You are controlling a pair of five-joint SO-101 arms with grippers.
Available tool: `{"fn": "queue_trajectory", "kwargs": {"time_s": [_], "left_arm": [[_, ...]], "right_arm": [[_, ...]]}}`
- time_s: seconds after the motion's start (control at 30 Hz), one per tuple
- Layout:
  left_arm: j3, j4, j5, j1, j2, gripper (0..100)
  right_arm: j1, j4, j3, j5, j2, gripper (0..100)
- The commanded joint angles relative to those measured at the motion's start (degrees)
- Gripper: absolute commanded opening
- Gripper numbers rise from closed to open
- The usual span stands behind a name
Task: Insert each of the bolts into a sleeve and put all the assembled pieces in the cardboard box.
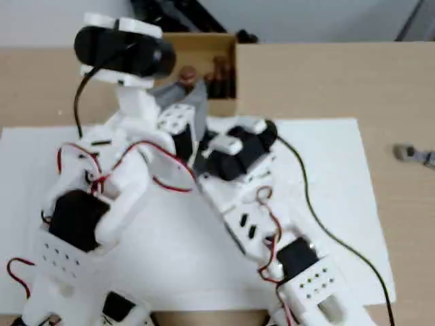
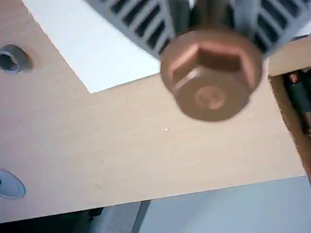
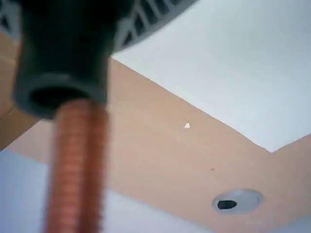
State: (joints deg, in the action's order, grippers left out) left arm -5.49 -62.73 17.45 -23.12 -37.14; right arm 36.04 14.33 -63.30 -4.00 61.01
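Observation:
A copper bolt shows its hexagonal head between the grey ribbed fingers of my left gripper, which is shut on it. In the high view the bolt head sits over the left part of the cardboard box. My right gripper is shut on a black sleeve. The bolt's threaded shaft is at the mouth of that sleeve. The two grippers meet at the box's front wall, left gripper beside right gripper. Dark assembled pieces lie inside the box.
A white sheet covers the table in front of the box. A small grey part lies on the bare wood at the far right. The box's brown edge stands close to the bolt head. Both arms crowd the sheet's left and middle.

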Motion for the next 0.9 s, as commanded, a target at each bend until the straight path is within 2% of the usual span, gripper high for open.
{"fn": "queue_trajectory", "kwargs": {"time_s": [0.0,0.5,0.87], "left_arm": [[1.1,0.4,0.4,-0.2,0.0,1],[-4.5,6.9,0.8,0.5,0.0,1],[-5.8,7.6,1.8,3.0,0.1,1]], "right_arm": [[0.6,-1.2,0.9,0.5,0.0,0.4],[0.6,-1.2,0.9,0.5,0.0,0.4],[0.6,-1.2,0.9,0.5,0.0,0.4]]}}
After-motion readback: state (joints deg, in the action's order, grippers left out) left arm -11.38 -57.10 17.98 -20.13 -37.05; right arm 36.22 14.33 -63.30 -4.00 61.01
